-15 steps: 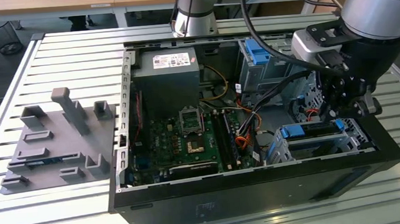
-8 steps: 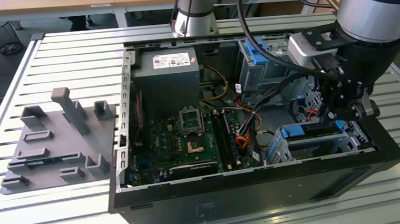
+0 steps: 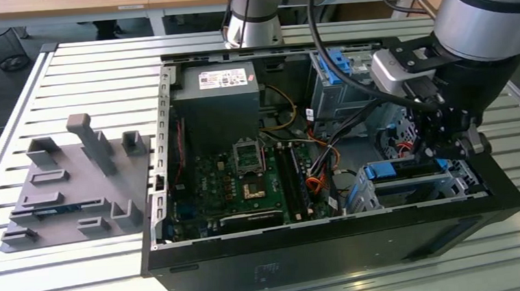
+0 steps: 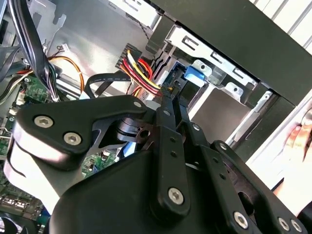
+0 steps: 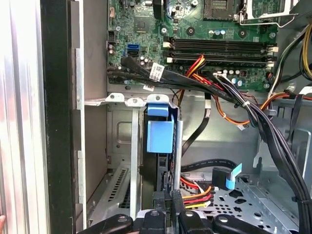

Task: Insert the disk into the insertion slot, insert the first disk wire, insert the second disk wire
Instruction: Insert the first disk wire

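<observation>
Disk [image 5: 159, 134] sits seated in the insertion slot [image 5: 119, 183]. My claw [image 4: 170, 93], narrow, pinches the red-yellow wire [image 4: 141, 66] for connection there.

No print can be read. In the exterior view a white label [image 3: 228, 78] with a red patch sits on the grey power supply [image 3: 214, 118]. In the first wrist view a small white tag [image 5: 157, 72] wraps a black cable [image 5: 135, 67]. The lettering on both is too small to make out.
</observation>
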`<state>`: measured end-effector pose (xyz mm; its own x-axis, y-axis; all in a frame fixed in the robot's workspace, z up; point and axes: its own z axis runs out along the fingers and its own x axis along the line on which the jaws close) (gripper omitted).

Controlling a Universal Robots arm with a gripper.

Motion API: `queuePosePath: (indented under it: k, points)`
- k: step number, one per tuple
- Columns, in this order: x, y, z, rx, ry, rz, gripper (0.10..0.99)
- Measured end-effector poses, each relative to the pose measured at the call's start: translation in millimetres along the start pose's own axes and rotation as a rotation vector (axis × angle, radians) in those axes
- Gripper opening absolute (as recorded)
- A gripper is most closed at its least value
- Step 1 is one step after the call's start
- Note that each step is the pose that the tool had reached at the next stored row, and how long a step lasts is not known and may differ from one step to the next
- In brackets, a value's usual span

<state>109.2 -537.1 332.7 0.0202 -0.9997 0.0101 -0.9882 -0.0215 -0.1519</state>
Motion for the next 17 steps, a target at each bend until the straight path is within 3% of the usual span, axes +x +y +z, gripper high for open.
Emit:
queuePosePath:
  k: [17]
  points:
    - [0.8, 0.7, 3.2, 0.0, 0.0043, 0.028, 0.173]
